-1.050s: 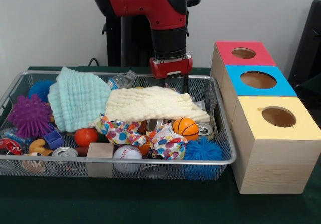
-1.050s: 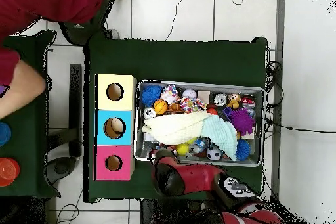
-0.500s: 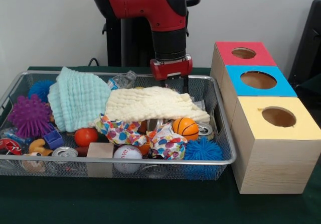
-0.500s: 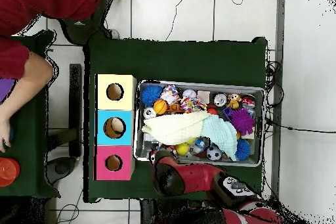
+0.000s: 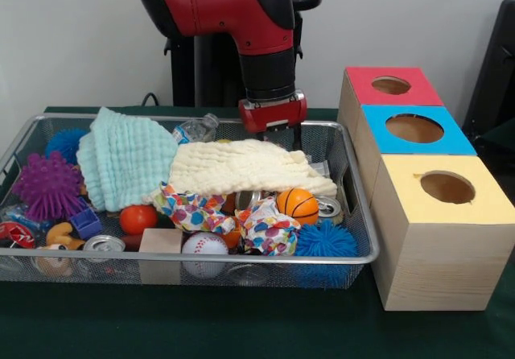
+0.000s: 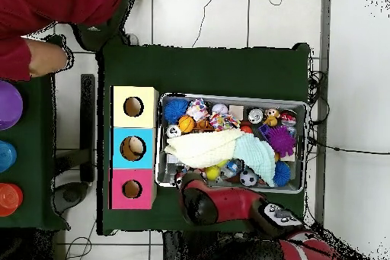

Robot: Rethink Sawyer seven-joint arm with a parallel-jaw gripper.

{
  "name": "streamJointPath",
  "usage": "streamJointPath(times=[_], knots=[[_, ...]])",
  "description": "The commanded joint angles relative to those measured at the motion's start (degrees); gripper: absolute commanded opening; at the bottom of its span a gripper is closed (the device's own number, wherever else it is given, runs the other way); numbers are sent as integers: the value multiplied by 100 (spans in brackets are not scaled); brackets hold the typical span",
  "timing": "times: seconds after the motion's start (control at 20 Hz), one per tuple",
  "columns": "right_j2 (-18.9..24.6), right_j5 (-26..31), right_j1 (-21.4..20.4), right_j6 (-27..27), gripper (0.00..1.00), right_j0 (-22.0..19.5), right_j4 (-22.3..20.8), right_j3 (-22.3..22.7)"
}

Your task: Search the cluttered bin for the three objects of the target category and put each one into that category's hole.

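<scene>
Here my gripper (image 5: 278, 138) hangs at the far rim of the wire bin (image 5: 358, 214), just behind the cream cloth (image 5: 245, 168); its fingers are spread open. The bin is heaped: a mint cloth (image 5: 125, 158), an orange basketball (image 5: 297, 204), a baseball (image 5: 204, 250), a blue spiky ball (image 5: 324, 240) and a purple spiky ball (image 5: 47, 185). Beside the bin stands the wooden box with red hole (image 5: 390, 85), blue hole (image 5: 414, 128) and yellow hole (image 5: 447, 187). Much beneath both cloths stays hidden.
</scene>
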Motion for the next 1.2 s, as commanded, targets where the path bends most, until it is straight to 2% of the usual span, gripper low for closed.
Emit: streamJointPath(times=[0.05,0.35,0.6,0.8,1.2], knots=[[435,209,295,486,100,-63,-175,-918],[313,5,243,511,100,97,-207,-897],[183,53,214,476,100,231,-186,-946],[288,453,165,347,100,187,-178,-978],[125,601,23,402,100,337,-97,-861]])
